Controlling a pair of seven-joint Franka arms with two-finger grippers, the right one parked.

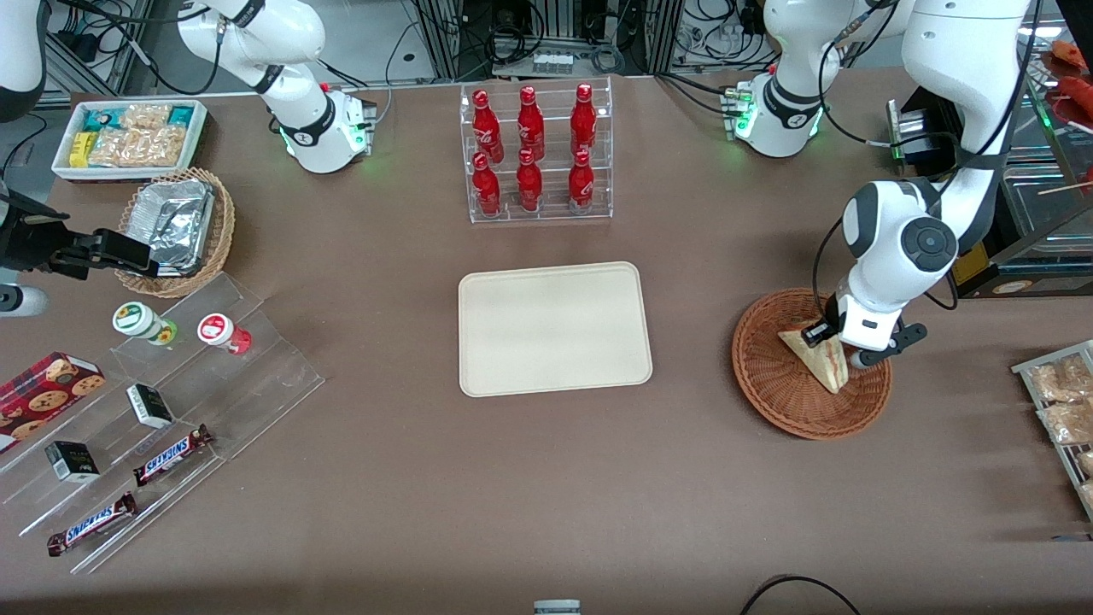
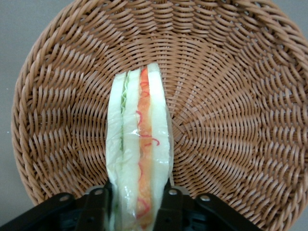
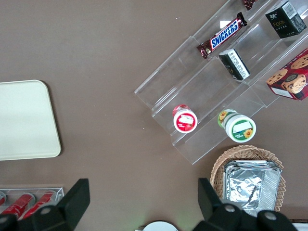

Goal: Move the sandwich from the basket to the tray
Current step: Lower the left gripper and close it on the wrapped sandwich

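The sandwich (image 1: 818,355) is a wrapped white-bread wedge with red-orange and green filling, standing in the reddish-brown wicker basket (image 1: 777,384) toward the working arm's end of the table. My left gripper (image 1: 841,346) is down in the basket and shut on the sandwich. In the left wrist view the black fingers (image 2: 98,209) press both bread faces of the sandwich (image 2: 139,149), with the basket's weave (image 2: 226,115) underneath. The cream tray (image 1: 553,328) lies flat at the table's middle, bare, beside the basket.
A clear rack of red bottles (image 1: 536,154) stands farther from the front camera than the tray. Toward the parked arm's end are a tan basket with a foil container (image 1: 178,224), a white snack bin (image 1: 130,137) and an acrylic stand with candy bars (image 1: 166,457). A rack of packets (image 1: 1063,410) sits at the table's edge.
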